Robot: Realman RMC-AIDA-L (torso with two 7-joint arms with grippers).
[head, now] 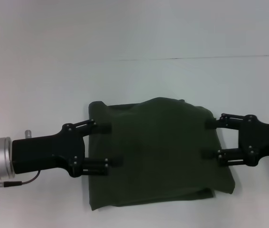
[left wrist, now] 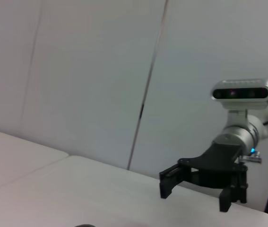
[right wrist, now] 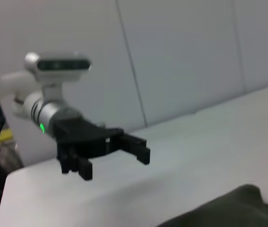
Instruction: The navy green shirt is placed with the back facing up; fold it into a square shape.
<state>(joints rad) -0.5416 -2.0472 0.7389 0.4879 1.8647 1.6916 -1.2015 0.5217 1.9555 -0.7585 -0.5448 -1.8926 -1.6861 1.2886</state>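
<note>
Near edge first: the navy green shirt (head: 160, 152) lies on the white table (head: 134, 42), already folded down to a rough rectangle, plain side up, no lettering showing. Bottom hem edge at 6 o'clock is slightly uneven, with a loose layer peeking out toward 5 o'clock.

Left gripper (head: 109, 145) sits at 9 o'clock of the shirt, fingers spread wide, tips over the cloth edge, not pinching anything. Right gripper (head: 208, 139) mirrors it at 3 o'clock, also spread, tips at the edge, nothing held.

Handling guess: soft, light, limp cotton; will drape and sag, not slippery. Best hold is likely a pinch through all layers at the side edges or corners, both sides together, else layers slide apart.

Orientation: long axis runs roughly 9–3, only slightly longer than wide. Far edge at 12 is humped and wrinkled; collar end not identifiable.
</note>
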